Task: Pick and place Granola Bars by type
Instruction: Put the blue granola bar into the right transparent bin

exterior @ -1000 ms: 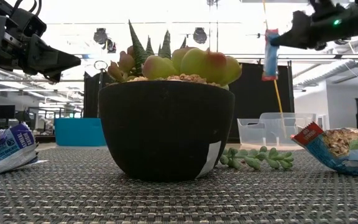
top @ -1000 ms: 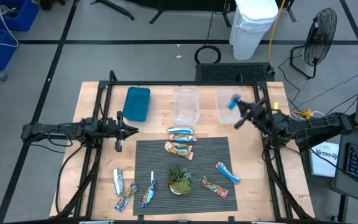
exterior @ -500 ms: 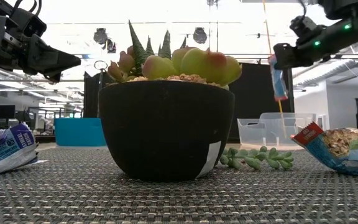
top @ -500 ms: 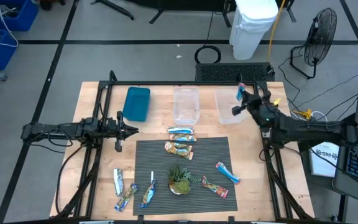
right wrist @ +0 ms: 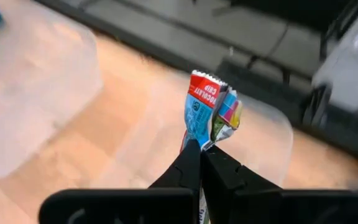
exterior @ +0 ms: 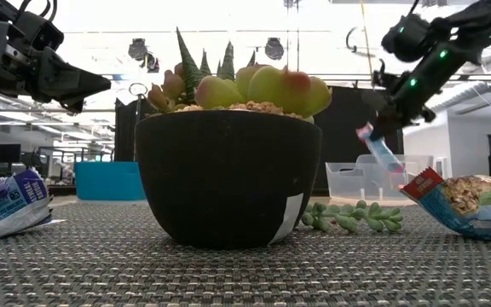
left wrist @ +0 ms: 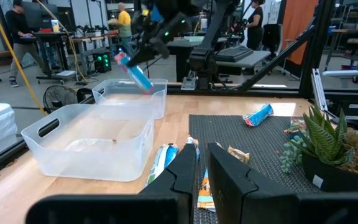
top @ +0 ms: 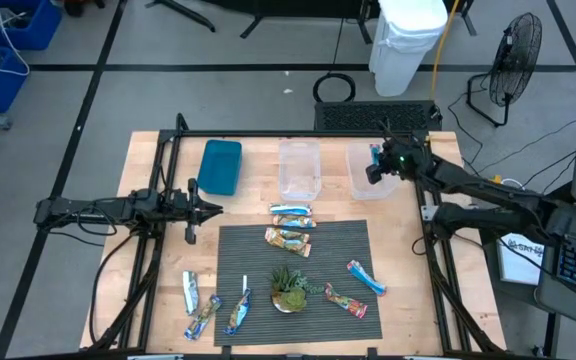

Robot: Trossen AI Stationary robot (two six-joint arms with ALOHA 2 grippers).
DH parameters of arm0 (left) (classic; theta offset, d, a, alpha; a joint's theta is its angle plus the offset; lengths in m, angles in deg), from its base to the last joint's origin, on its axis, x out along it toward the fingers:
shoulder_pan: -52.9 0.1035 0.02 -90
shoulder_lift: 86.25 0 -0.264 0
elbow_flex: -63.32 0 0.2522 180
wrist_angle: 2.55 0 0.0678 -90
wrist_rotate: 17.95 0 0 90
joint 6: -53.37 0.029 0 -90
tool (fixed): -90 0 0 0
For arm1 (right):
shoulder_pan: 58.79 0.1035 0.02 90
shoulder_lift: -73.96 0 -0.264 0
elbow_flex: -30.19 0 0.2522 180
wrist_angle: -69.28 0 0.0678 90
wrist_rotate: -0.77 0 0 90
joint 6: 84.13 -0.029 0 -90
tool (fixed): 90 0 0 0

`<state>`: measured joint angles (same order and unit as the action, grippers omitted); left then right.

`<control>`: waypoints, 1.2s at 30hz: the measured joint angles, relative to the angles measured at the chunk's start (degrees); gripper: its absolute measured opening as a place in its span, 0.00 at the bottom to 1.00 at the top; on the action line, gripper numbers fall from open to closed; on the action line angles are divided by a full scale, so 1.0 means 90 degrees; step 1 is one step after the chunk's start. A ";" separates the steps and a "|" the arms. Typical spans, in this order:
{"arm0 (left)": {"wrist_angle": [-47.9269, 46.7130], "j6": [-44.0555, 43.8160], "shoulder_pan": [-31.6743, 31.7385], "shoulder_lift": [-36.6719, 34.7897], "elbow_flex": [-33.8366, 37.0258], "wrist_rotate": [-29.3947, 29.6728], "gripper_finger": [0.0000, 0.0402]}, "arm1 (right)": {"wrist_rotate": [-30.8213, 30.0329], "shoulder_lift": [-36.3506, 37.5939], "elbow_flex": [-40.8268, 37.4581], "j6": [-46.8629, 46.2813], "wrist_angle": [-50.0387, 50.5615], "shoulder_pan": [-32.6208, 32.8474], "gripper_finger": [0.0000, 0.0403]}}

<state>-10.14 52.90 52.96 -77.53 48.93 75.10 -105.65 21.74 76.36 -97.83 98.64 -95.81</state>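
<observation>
The right gripper (top: 376,168) holds a blue-and-red granola bar (right wrist: 211,112) clamped between its fingers, directly above the right clear bin (top: 366,186). Lower the bar inside the bin walls before releasing, so it cannot bounce out. The left gripper (top: 213,209) waits at the table's left, fingers slightly open and holding nothing.

In the low view, the black bowl-shaped plant pot (exterior: 227,177) hides the middle of the table, while the shiny blue snack wrapper (exterior: 7,207) is cut off at the edge.
</observation>
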 joint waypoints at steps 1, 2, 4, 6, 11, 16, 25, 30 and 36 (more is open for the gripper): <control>0.0000 0.0000 0.0000 0.0001 0.0000 0.0000 0.12 | 0.0138 -0.0133 0.0000 -0.0057 0.0036 -0.0133 0.00; 0.0002 0.0000 0.0002 0.0002 0.0000 0.0000 0.12 | 0.0218 -0.0269 0.0000 -0.0075 0.0047 -0.0238 0.00; 0.0000 0.0000 0.0001 0.0001 0.0000 0.0000 0.12 | 0.0371 -0.0519 0.0000 -0.0078 0.0060 -0.0390 0.00; 0.0002 0.0000 0.0000 0.0001 0.0000 0.0000 0.12 | 0.0547 -0.0757 0.0000 -0.0094 0.0009 -0.0470 0.00; 0.0000 0.0000 -0.0001 -0.0001 0.0000 0.0000 0.12 | 0.0684 -0.1190 0.0000 -0.0087 -0.0130 -0.0603 0.00; 0.0000 0.0000 -0.0001 -0.0001 0.0000 0.0000 0.12 | 0.0660 -0.1433 0.0000 -0.0116 -0.0134 -0.0694 0.00; 0.0000 0.0000 -0.0001 -0.0001 0.0000 0.0000 0.12 | 0.0625 -0.1502 0.0000 -0.0099 -0.0419 -0.0700 0.05; 0.0002 0.0000 0.0001 -0.0001 0.0000 0.0000 0.12 | 0.0549 -0.1499 0.0000 -0.0036 -0.0734 -0.0698 0.14; 0.0000 0.0000 -0.0001 0.0001 0.0000 0.0000 0.12 | -0.0030 -0.1499 0.0000 0.0001 -0.0816 -0.0700 0.29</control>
<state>-10.14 52.90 52.96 -77.52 48.93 75.10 -105.91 8.25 76.36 -97.82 91.30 -102.12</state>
